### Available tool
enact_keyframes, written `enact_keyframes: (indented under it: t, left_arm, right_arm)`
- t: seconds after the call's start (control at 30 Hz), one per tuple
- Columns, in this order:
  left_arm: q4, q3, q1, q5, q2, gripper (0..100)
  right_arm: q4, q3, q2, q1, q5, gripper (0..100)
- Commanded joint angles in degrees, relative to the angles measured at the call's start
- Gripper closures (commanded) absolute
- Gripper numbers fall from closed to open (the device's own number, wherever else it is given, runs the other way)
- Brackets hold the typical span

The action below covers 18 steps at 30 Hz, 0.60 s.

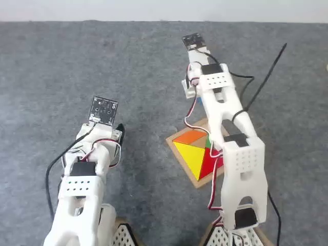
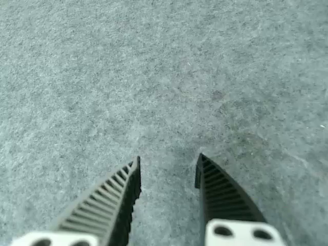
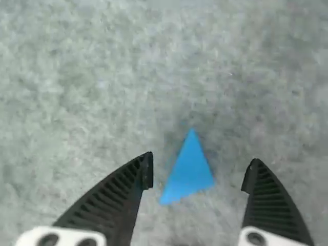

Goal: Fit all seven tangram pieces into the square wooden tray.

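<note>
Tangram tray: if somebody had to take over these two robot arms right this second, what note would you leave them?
Left gripper: open, holding nothing, over the bare grey mat.
Right gripper: open, straddling the blue triangle, which lies flat on the mat, not gripped.
Wooden tray: the orange piece, yellow piece, red piece and a sliver of a green piece sit inside; the right arm hides the rest.
Done: at least those four are in.
Left: grasp the blue triangle, fit it in, then check the hidden part for gaps.
</note>
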State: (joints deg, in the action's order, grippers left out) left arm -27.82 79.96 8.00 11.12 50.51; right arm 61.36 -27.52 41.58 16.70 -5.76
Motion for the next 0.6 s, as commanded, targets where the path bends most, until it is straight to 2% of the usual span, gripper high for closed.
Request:
enact_keyframes:
  t: [0.0, 0.4, 0.47, 0.57]
  left_arm:
    - [1.1, -0.5, -0.3, 0.4, 0.0, 83]
    - [1.1, -0.5, -0.3, 0.4, 0.0, 83]
    - [1.1, -0.5, -0.3, 0.4, 0.0, 83]
    - [1.1, -0.5, -0.3, 0.4, 0.0, 83]
  right_arm:
    - [-0.3, -6.9, 2.3, 0.1, -0.7, 70.5]
    - [2.5, -7.6, 7.4, -2.1, 2.0, 70.8]
    - [4.2, -7.6, 7.6, -1.6, 2.1, 74.3]
    - [5.6, -7.6, 7.7, -1.5, 2.2, 85.1]
